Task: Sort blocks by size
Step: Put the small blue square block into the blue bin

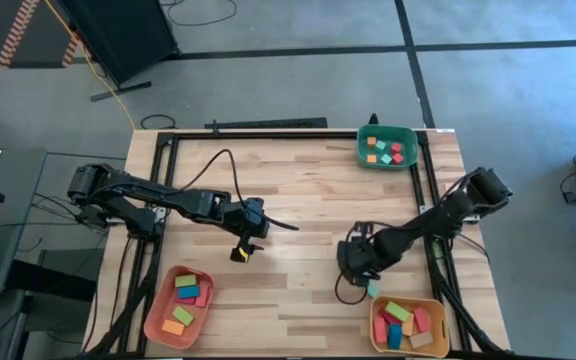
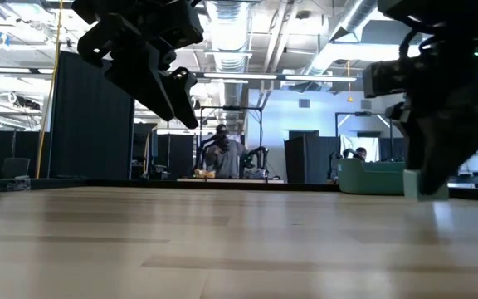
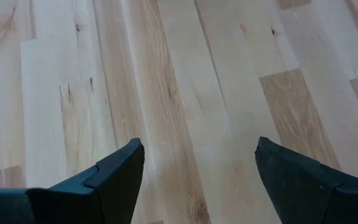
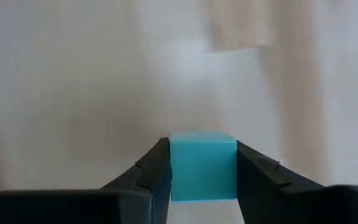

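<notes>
With no loose blocks visible on the pale wooden table [image 1: 298, 180], sorting looks nearly done. The right end effector [image 4: 202, 180], just beside the yellow plastic tray [image 1: 377, 332], grips a small teal cube [image 4: 202, 165]. The left end effector [image 3: 197, 180], well apart from that tray, gapes wide and empty.

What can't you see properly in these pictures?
- The teal block: in the right wrist view the right gripper covers two of its sides, so cube or bar cannot be told.
- Blocks in the green tray, salmon tray and yellow tray: too small in the high view to count.
- Salmon and yellow trays: out of the low view's frame.
- Left gripper: only bare table shows past its open jaws.
</notes>
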Robot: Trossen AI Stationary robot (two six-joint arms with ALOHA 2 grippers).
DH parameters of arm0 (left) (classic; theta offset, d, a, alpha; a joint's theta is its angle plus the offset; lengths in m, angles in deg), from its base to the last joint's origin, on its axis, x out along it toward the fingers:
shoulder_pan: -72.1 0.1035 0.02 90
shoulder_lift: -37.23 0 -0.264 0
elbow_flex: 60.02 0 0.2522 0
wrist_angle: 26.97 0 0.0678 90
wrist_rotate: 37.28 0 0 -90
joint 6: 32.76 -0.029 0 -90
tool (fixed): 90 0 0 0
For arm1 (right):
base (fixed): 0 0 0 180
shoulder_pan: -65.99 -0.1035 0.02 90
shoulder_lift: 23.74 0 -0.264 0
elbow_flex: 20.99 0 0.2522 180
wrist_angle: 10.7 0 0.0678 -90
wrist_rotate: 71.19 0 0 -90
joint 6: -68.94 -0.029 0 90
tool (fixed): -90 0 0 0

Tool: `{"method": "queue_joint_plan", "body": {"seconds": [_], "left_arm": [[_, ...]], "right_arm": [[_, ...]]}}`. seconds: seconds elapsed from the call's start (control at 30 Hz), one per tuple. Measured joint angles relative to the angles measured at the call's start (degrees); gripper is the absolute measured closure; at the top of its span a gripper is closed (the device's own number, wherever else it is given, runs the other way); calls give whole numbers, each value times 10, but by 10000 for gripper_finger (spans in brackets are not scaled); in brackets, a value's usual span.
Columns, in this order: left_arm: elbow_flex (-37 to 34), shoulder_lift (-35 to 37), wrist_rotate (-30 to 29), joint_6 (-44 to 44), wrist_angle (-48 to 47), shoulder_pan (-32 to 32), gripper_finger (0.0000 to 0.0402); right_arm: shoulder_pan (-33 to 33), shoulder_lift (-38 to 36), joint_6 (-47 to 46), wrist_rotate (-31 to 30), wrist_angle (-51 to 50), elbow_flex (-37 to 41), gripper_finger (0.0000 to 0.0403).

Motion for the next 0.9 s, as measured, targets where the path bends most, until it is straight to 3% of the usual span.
{"method": "queue_joint_plan", "body": {"seconds": [0.3,0.53,0.63,0.9], "left_arm": [[0,0,0,0,0,0,109],[0,0,0,0,0,0,109],[0,0,0,-13,0,0,109],[0,0,-1,-197,0,1,109]], "right_arm": [[85,-109,9,-121,-118,0,240],[207,-201,24,-232,-182,0,240],[281,-233,60,-240,-176,0,239],[480,-273,175,-231,-115,0,239]]}}
